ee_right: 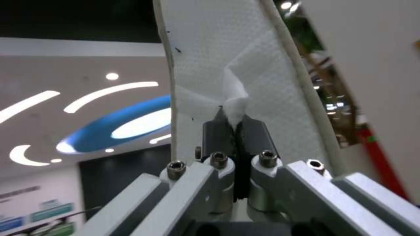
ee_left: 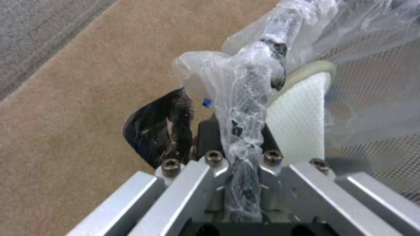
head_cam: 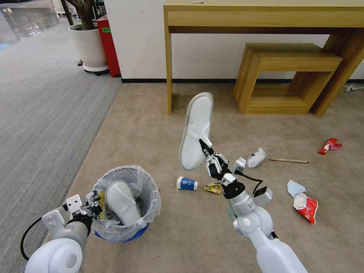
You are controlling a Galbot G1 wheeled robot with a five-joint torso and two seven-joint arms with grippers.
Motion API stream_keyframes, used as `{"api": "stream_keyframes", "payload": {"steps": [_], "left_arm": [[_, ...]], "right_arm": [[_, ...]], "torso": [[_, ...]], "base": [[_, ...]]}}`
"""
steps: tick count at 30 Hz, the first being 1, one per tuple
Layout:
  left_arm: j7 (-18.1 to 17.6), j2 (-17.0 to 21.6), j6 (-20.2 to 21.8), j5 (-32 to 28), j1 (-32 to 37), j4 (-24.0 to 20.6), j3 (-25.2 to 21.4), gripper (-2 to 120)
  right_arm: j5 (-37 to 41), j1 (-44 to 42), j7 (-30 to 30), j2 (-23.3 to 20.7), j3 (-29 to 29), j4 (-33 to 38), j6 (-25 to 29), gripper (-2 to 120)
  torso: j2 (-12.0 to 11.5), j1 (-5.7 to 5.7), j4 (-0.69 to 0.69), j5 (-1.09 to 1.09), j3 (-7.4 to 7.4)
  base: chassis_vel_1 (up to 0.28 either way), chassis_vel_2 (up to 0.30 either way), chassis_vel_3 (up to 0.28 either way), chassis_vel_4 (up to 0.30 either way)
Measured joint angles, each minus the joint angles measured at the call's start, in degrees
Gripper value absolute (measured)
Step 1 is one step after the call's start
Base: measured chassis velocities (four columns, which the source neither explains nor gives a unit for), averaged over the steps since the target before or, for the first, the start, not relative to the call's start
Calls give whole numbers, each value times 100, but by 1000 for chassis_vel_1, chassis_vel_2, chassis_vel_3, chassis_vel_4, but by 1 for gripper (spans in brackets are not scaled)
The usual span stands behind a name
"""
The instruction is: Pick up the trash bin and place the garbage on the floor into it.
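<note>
The trash bin (head_cam: 127, 227), lined with crinkled clear plastic, sits low at the left with one white slipper (head_cam: 121, 203) inside it. My left gripper (head_cam: 90, 207) is shut on the bin's rim; in the left wrist view the fingers (ee_left: 238, 131) pinch the rim and liner (ee_left: 245, 91). My right gripper (head_cam: 206, 148) is shut on the strap of a second white slipper (head_cam: 197, 129), held upright above the floor (head_cam: 151, 125); the pinched strap (ee_right: 236, 108) shows in the right wrist view. A blue cup (head_cam: 187, 184), yellow wrapper (head_cam: 213, 187), tissue (head_cam: 256, 157), stick (head_cam: 289, 160), red wrapper (head_cam: 329, 146), mask (head_cam: 295, 187) and red carton (head_cam: 308, 208) lie on the carpet.
A wooden desk (head_cam: 261, 15) and a low wooden stool (head_cam: 284, 76) stand against the back wall. A white planter (head_cam: 89, 45) and a red box (head_cam: 108, 45) stand at the back left. Grey ribbed carpet (head_cam: 41, 106) runs along the left.
</note>
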Motion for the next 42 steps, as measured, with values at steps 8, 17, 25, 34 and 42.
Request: {"api": "stream_keyframes", "payload": {"steps": [8,17,25,34,42], "left_arm": [[72,-85,0,-67,87,-217,162,0],[94,-110,0,-247,152,-535,299,0],[117,-126,0,-168,295,-714,631,0],[120,-132,1,-114,296,-724,662,0],[132,-133,1,-104,257,-656,657,0]], "right_arm": [[-272,105,-1034,195,-465,-503,66,0],[-437,424,-1544,447,-682,-1114,-70,0],[-597,811,-1480,740,-1001,-1863,-113,0],[-791,878,-1460,841,-1132,-2135,-102,0],[-792,772,-1361,699,-1082,-1994,-171,16]], "torso": [[0,0,1,1,1],[0,0,0,0,1],[0,0,0,0,1],[0,0,0,0,1],[0,0,0,0,1]], "base": [[0,0,0,0],[0,0,0,0],[0,0,0,0],[0,0,0,0],[0,0,0,0]]}}
